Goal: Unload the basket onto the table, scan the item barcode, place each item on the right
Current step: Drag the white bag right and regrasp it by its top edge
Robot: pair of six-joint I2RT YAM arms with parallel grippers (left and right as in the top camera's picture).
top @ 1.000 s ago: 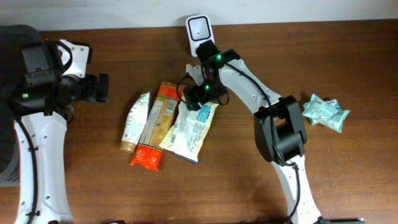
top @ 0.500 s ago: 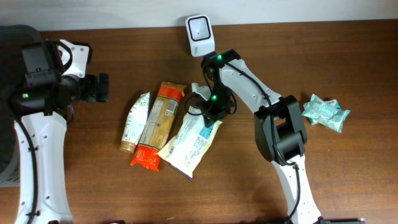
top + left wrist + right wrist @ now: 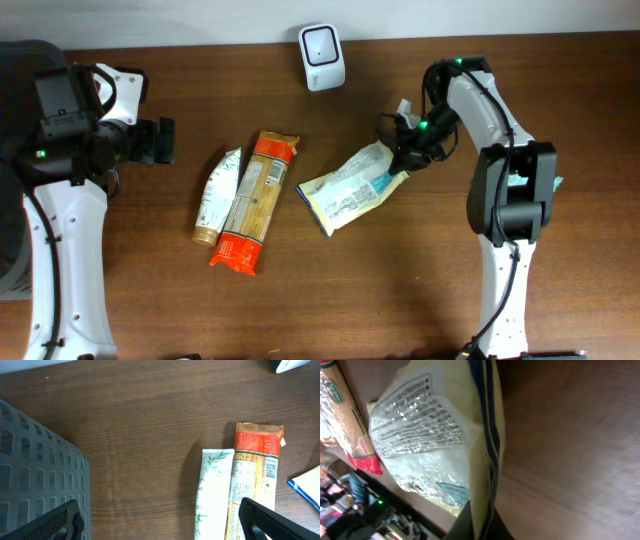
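The item, a cream bag [image 3: 350,188] with blue trim and printed text, hangs by its right end over the middle of the table. My right gripper [image 3: 405,160] is shut on that end. In the right wrist view the bag [image 3: 435,435] takes up much of the left half of the frame, its edge pinched in my right gripper [image 3: 480,527]. The white barcode scanner [image 3: 322,44] stands at the back edge, up and to the left of the bag. My left gripper [image 3: 160,141] stands open and holds nothing, far left. In the left wrist view, the left gripper [image 3: 162,525] shows bare wood between its fingers.
A white tube [image 3: 217,195] and an orange pasta packet [image 3: 255,200] lie side by side left of centre. A teal packet [image 3: 530,180] sits at the right, partly behind the right arm. A grey basket [image 3: 35,470] stands at the far left.
My right gripper has shut on the cream bag and carried it rightward, off the pile beside the orange packet. The bag has turned to lie more crosswise. The left arm is unchanged.
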